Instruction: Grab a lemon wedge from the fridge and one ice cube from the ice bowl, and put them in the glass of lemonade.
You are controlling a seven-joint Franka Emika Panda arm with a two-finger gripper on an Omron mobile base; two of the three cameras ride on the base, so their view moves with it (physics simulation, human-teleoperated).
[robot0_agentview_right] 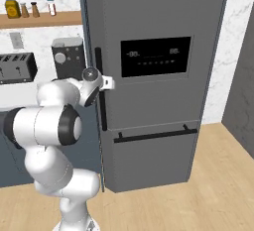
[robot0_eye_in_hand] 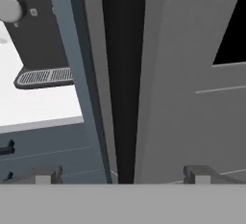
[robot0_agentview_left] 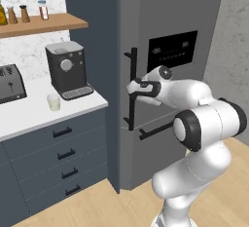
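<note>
The two-finger pincer (robot0_eye_in_hand: 120, 175) of the white arm stands wide open and empty, one dark fingertip (robot0_eye_in_hand: 47, 175) on each side of the long black vertical bar handle (robot0_agentview_left: 131, 88) of the tall grey refrigerator (robot0_agentview_right: 154, 12). This straddling pose suits a closing grip on the bar, judged the first step in hand, since the door is shut and the lemon wedge presumably lies behind it, unseen. The refrigerator carries two bar handles, the vertical one and a horizontal one (robot0_agentview_right: 155, 136) on the lower drawer, plus one black display panel (robot0_agentview_right: 156, 56). Just left of the refrigerator, the white counter (robot0_agentview_left: 29, 116) bears, near its right edge, one small clear tumbler of pale yellowish lemonade (robot0_agentview_left: 54, 102) in front of one black coffee machine (robot0_agentview_left: 66, 69); one dark toaster (robot0_agentview_left: 10, 83) sits farther left. Four drawer pulls (robot0_agentview_left: 62, 132) show on the dark blue-grey cabinet below. The wooden shelf (robot0_agentview_left: 44, 25) above holds four small jars and shakers.
</note>
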